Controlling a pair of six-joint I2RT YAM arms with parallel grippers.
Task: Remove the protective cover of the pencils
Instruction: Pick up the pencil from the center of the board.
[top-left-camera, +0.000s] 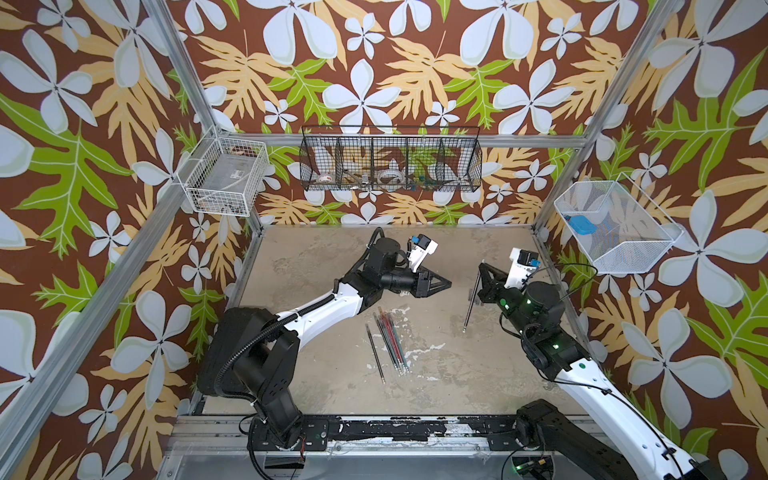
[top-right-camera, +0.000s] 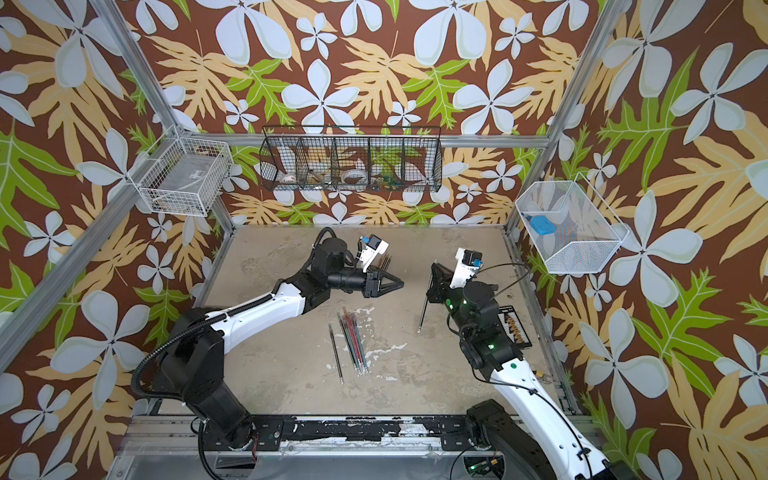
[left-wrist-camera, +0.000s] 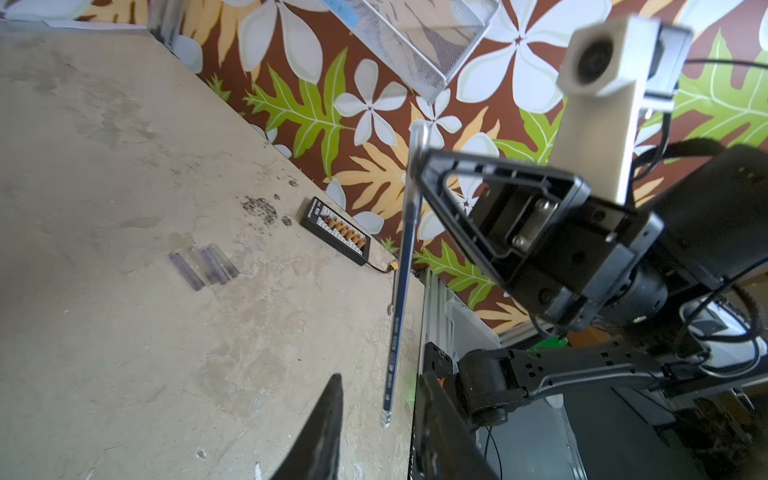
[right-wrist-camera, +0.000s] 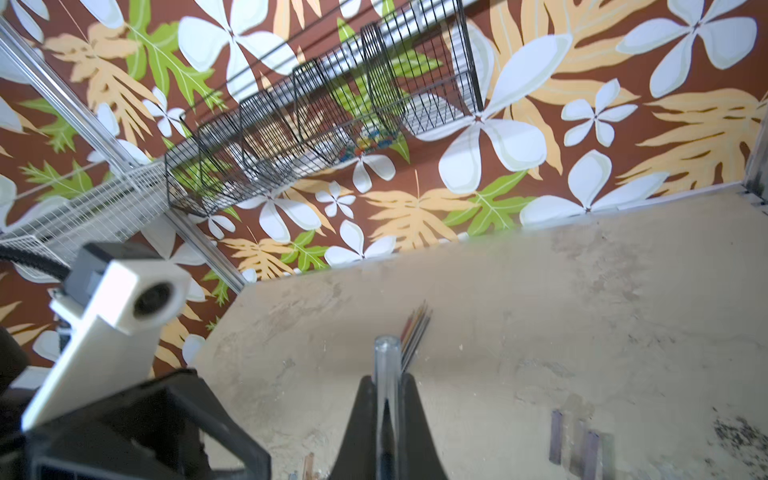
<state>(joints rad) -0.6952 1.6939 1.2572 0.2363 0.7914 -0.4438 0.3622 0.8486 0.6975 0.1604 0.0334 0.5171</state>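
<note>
Right pincer (right-wrist-camera: 387, 386) is clamped tight on one dark pencil (left-wrist-camera: 400, 291) at its capped end. The clear cap (right-wrist-camera: 386, 357) pokes out past the tips, and we can't tell if the pads sit on cap or shaft. The shaft hangs down toward the desk (top-left-camera: 332, 266); whether it touches is unclear. Left pincer (top-left-camera: 446, 284) is partly open and empty, facing the pencil's bare shaft but apart from it. The other pencils (top-left-camera: 390, 340) lie bundled mid-desk, and a few loose caps (left-wrist-camera: 203, 266) lie beside the right arm. We judge the pencil light and stiff, but it would snap under side load. The cap looks like smooth thin plastic, a friction fit, slippery and crushable. We'd take the exposed cap across its middle with a moderate squeeze and pull straight along the shaft, no bending.
</note>
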